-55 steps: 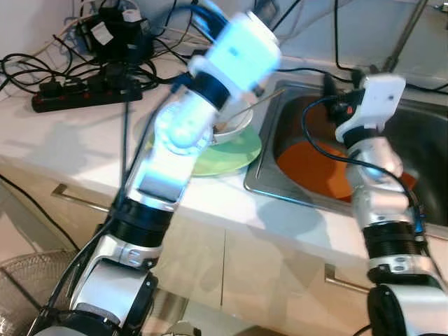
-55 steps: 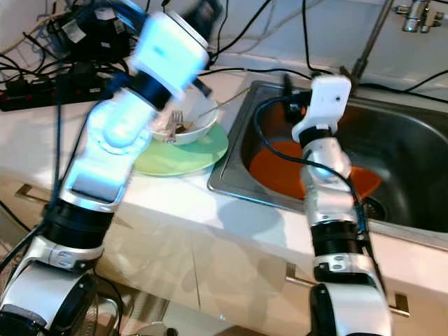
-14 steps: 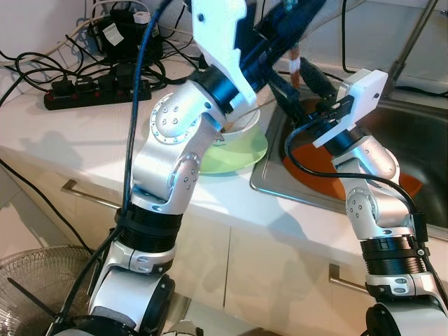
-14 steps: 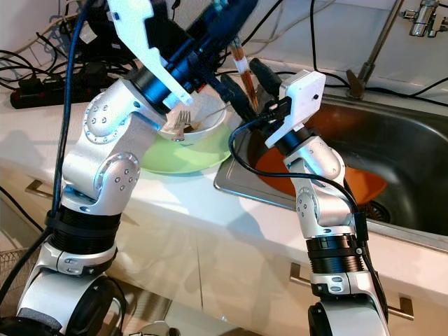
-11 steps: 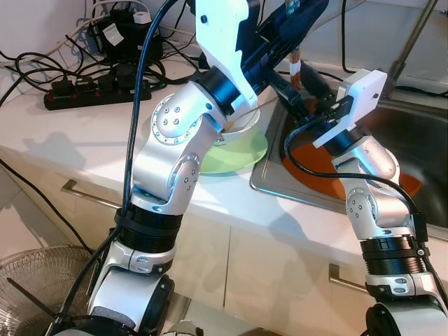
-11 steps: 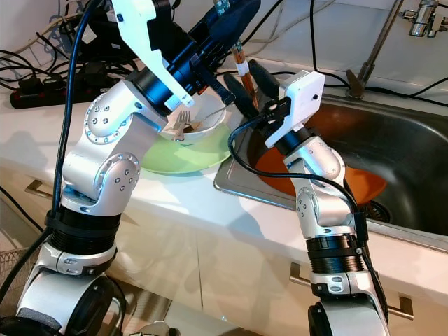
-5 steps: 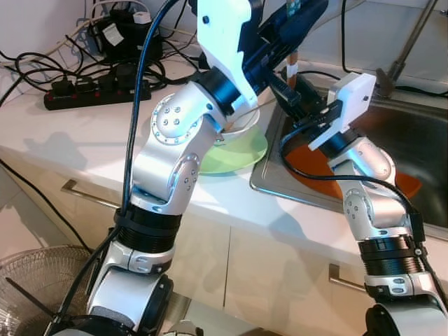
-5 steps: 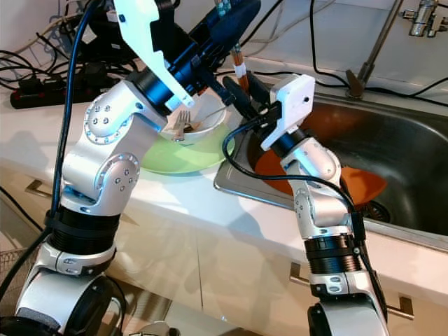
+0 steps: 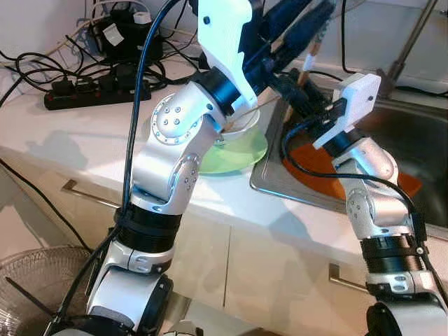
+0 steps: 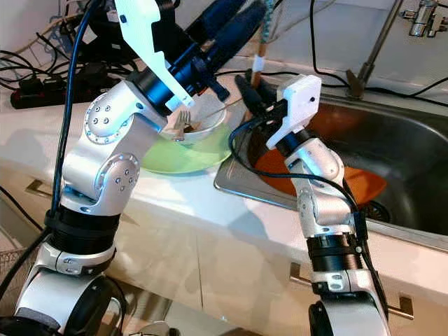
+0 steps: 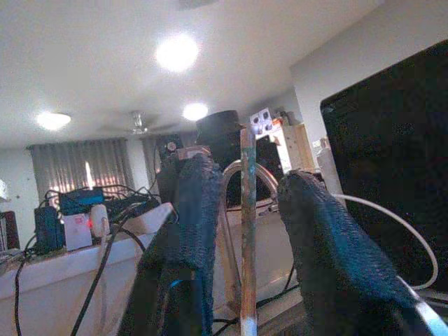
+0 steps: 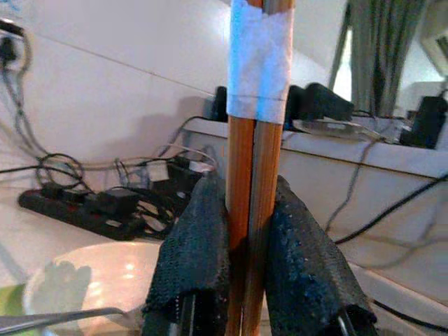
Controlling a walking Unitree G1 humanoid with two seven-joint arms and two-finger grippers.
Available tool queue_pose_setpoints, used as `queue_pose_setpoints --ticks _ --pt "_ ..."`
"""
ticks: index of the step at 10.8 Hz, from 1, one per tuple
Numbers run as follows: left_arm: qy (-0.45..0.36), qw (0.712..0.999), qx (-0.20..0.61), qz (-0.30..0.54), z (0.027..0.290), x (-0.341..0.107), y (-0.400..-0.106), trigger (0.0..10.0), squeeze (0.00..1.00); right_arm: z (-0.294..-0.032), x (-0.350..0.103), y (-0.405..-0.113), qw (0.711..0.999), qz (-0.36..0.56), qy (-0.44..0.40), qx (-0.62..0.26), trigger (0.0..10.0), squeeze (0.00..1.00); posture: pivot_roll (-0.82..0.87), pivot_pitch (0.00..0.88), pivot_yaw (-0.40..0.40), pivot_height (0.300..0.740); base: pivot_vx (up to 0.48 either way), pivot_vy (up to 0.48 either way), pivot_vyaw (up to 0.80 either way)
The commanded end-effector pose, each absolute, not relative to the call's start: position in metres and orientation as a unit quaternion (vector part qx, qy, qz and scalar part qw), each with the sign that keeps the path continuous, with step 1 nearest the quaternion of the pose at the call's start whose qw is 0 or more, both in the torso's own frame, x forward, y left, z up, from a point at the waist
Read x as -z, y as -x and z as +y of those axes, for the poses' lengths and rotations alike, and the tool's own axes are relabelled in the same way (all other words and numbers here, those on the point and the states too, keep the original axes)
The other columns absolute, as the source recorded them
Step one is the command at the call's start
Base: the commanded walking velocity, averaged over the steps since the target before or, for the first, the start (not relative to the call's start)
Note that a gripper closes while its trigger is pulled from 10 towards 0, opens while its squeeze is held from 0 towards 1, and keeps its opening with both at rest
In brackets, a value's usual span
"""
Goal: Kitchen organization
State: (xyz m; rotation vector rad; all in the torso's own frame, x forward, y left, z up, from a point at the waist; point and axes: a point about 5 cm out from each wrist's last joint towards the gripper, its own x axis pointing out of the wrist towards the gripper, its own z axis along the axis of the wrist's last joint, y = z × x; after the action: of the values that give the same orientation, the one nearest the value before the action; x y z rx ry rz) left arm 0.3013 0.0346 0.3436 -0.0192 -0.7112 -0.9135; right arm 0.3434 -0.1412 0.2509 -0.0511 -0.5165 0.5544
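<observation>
Nearest, on the white tabletop (image 9: pixel 84 140), a white bowl (image 10: pixel 203 122) with a fork (image 10: pixel 180 123) in it sits on a green plate (image 10: pixel 189 155) beside the steel sink (image 10: pixel 413 154), where an orange plate (image 10: pixel 364 183) lies. Above the sink's near corner the right claw (image 12: pixel 245 231) is pinched tight on a pair of wooden chopsticks (image 10: pixel 260 52) bound with white tape, holding them upright. Higher, the left claw (image 11: pixel 245 231) has its fingers spread apart with the chopsticks standing between them, and a black power strip (image 9: pixel 91 91) with tangled cables lies at the back by the wall.
</observation>
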Motion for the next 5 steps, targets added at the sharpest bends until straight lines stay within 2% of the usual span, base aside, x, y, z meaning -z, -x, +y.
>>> queue_pose_setpoints --ticks 1,2,3,4,5 --pt "0.007 0.839 0.43 -0.334 0.035 -0.343 -0.301 10.0 1.0 -0.146 -0.261 -0.345 0.928 -0.271 0.032 -0.252 0.0 0.0 0.21 0.024 0.013 0.725 0.0 0.0 0.0" --pt "0.004 0.844 0.42 -0.333 0.037 -0.342 -0.303 10.0 0.0 -0.156 -0.267 -0.35 0.936 -0.278 0.03 -0.213 0.0 0.0 0.21 0.024 0.013 0.725 0.0 0.0 0.0" --pt "0.003 0.851 0.415 -0.321 0.041 -0.336 -0.305 10.0 0.0 -0.167 -0.266 -0.358 0.951 -0.26 0.055 -0.161 0.0 0.0 0.2 0.025 0.013 0.725 0.0 0.0 0.0" --pt "-0.009 0.861 0.419 -0.287 0.046 -0.319 -0.307 10.0 0.0 -0.185 -0.265 -0.367 0.964 -0.241 0.058 -0.091 3.5 0.0 0.21 0.027 0.011 0.725 0.0 0.0 0.0" --pt "-0.026 0.87 0.418 -0.258 0.052 -0.302 -0.307 10.0 0.0 -0.199 -0.264 -0.372 0.971 -0.228 0.061 -0.038 10.0 0.0 0.21 0.027 0.011 0.725 0.0 0.0 0.0"
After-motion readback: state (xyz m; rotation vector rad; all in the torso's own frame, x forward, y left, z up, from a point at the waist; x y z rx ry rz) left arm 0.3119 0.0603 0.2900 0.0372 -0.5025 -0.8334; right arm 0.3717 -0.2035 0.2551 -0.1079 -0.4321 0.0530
